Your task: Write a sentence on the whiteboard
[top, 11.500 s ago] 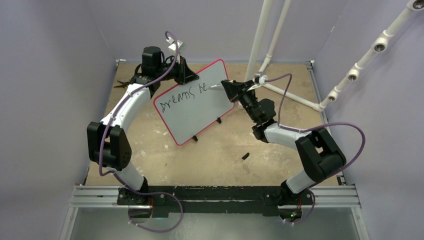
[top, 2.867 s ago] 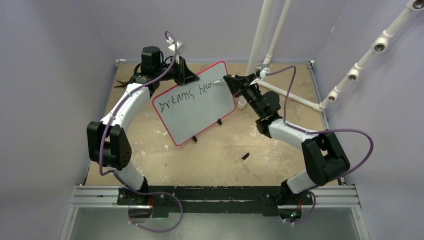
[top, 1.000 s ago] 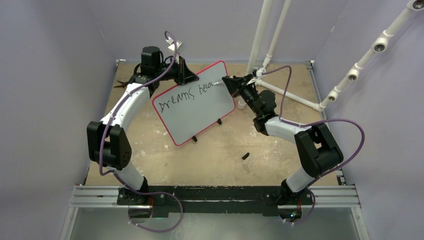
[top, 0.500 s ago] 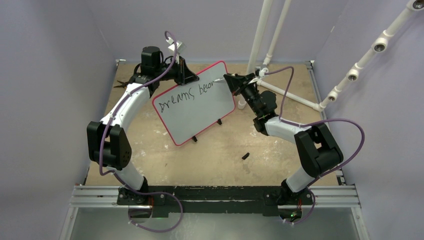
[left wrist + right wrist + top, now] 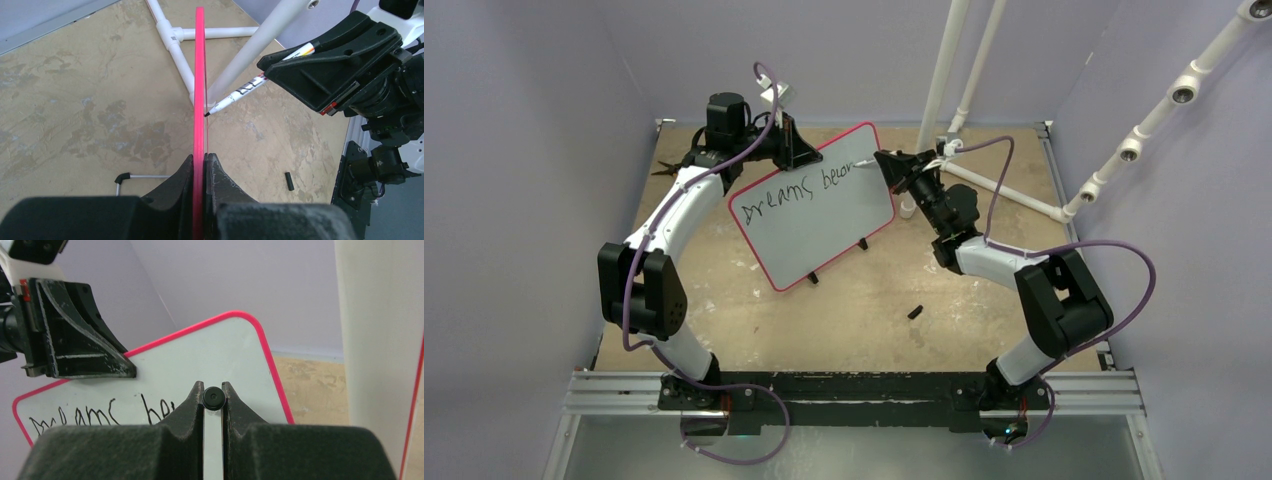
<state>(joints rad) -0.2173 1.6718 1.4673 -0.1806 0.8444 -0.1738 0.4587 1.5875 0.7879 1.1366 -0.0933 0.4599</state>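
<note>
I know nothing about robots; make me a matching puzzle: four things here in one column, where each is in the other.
Things:
1. whiteboard
2. marker
3. small black piece
4. white pipes

Places:
A. loose on the table
B. clamped by its edge in the left fingers
C. gripped in the right fingers, tip at the board
D. standing at the table's back right

Pairs: 1-B, 2-C, 3-A, 4-D.

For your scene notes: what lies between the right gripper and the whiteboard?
A white marker pen, black tip at the pink-rimmed whiteboard; left wrist view.
</note>
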